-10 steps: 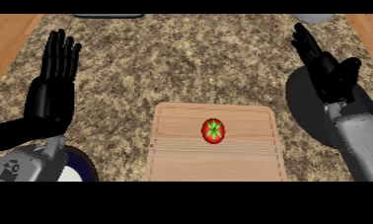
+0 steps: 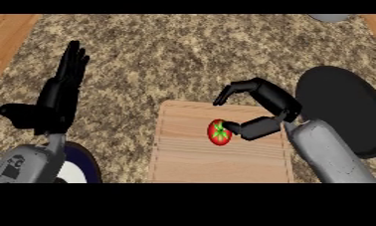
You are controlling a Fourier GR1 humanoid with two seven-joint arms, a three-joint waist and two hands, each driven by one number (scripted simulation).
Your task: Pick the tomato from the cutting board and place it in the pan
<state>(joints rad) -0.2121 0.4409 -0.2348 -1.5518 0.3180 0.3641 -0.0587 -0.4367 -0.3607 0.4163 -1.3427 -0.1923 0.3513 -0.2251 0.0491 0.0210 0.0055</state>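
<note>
The tomato (image 2: 220, 132) sits on the board (image 2: 220, 165), the pan (image 2: 337, 110) to its right; the right hand (image 2: 277, 103) arches beside it, spread wide and holding nothing — thumb at its side; lower the fingers over the far side before closing, lest it roll.

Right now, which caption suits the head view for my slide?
Right hand cupped over the tomato on the cutting board, not yet gripping; pan at right; left hand open.

tomato (image 2: 219, 132) on cutting board (image 2: 220, 165), pan (image 2: 339, 105) at right
</note>
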